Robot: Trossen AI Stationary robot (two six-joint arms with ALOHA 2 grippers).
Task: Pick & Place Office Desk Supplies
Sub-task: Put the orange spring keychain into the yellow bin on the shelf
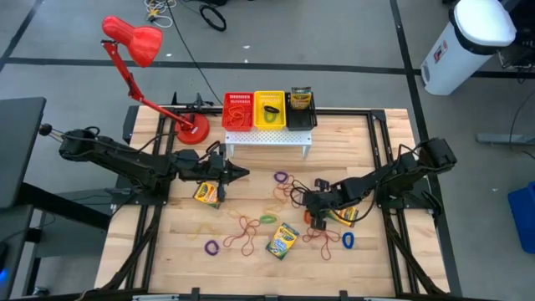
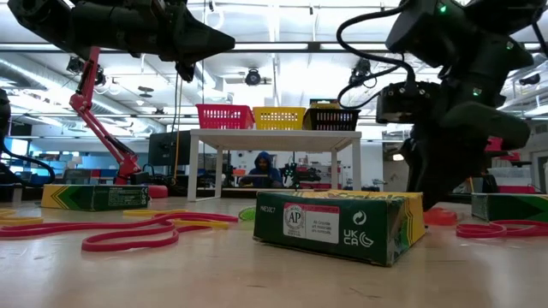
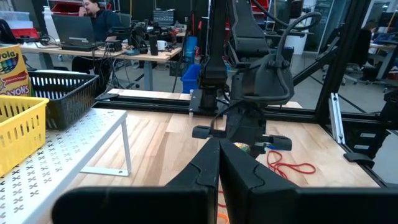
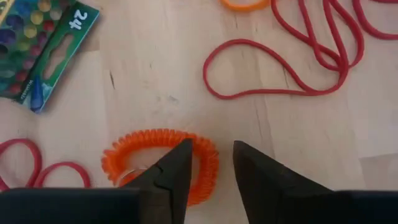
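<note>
An orange coil band (image 4: 163, 163) lies flat on the table (image 1: 251, 259), directly under the right gripper (image 4: 208, 163); one finger (image 4: 171, 171) overlaps the coil's rim, the other stands just outside it, and the jaws are parted with a narrow gap, pinching nothing. A red band (image 4: 273, 68) loops near it, and a crayon box (image 4: 43, 53) printed "24" lies well to one side. In the high view the right gripper (image 1: 311, 206) sits low over the table's right half, its arm stretched in from the right edge, with another box (image 1: 343, 216) touching or partly under the arm. A third box (image 1: 282, 241) lies front of centre; in the low view its end (image 2: 334, 224) reads "AP" and "UKCA", other print too small to read. A fourth box (image 1: 206, 194) lies just beside the left gripper (image 1: 241, 174), which is held above the table, pointing toward the centre, jaws pressed together and empty. Loose bands in red, orange, green, purple (image 1: 211, 247) and blue (image 1: 348, 240) are scattered across the table's centre. At the rear, a white rack (image 1: 266, 137) carries a red basket (image 1: 237, 110), a yellow basket (image 1: 269, 109) and a black basket (image 1: 301, 114); the box standing in the black one shows partial lettering "ayola" and "AYONS" in the left wrist view. A red lamp (image 1: 134, 42) stands at the rear left.
</note>
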